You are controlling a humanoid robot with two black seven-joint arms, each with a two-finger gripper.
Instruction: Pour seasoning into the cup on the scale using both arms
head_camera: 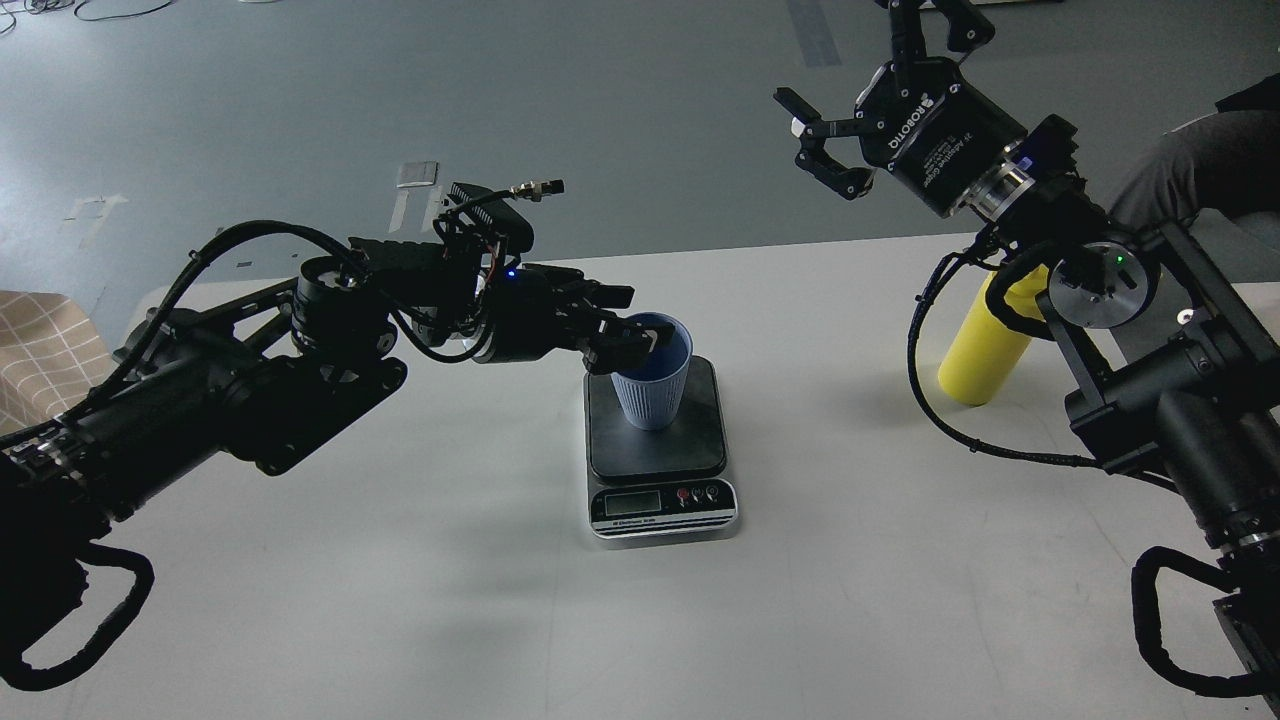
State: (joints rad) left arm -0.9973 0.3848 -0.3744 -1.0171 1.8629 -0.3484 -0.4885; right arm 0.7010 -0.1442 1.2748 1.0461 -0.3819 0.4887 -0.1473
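At the centre of the desk (400, 600), the cup (651, 372) stands upright on the scale (660, 450). My left tool (625, 330) grips the cup's rim on its left side. My right tool (815, 140) hangs raised at far right, fingers spread wide, holding nothing. The yellow bottle (985, 345) stands at right, partly hidden behind my right arm.

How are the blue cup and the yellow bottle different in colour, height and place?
The cup is blue-grey and ribbed; the bottle is plain yellow. The cup looks shorter than the bottle. The cup stands on the scale with the left gripper at its rim; the bottle stands on the table, partly hidden by the right arm. Both are upright.
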